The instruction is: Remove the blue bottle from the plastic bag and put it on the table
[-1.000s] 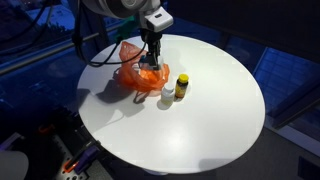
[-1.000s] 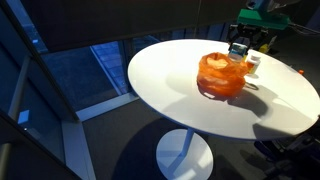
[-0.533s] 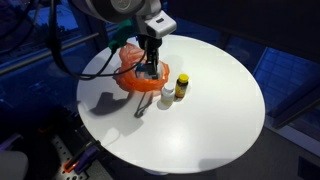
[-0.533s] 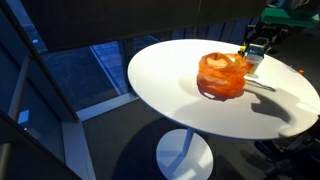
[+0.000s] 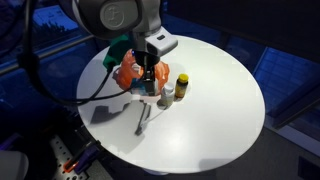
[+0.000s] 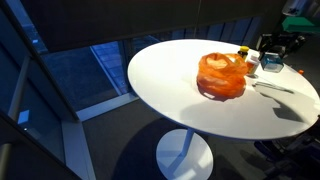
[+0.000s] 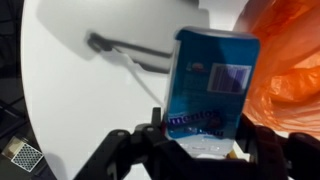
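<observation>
My gripper (image 7: pixel 195 150) is shut on the blue bottle (image 7: pixel 210 90), a blue "mentos" container, and holds it above the white table (image 7: pixel 70 110). The orange plastic bag (image 7: pixel 290 70) lies just beside it, and the bottle is outside the bag. The gripper (image 5: pixel 150 80) (image 6: pixel 272 52) hangs clear of the bag with the blue bottle (image 6: pixel 272 66) in it, next to the orange bag (image 5: pixel 127 72) (image 6: pixel 222 76). The bottle's base is hidden by the jaws in the wrist view.
A small yellow-capped bottle (image 5: pixel 181 86) (image 6: pixel 243 52) and a small white bottle (image 5: pixel 165 97) stand on the round white table (image 5: pixel 210 110) right beside the bag. Dark floor and glass panels surround the table (image 6: pixel 170 90).
My gripper has moved sideways with the blue bottle, away from the bag. The bag has settled back.
</observation>
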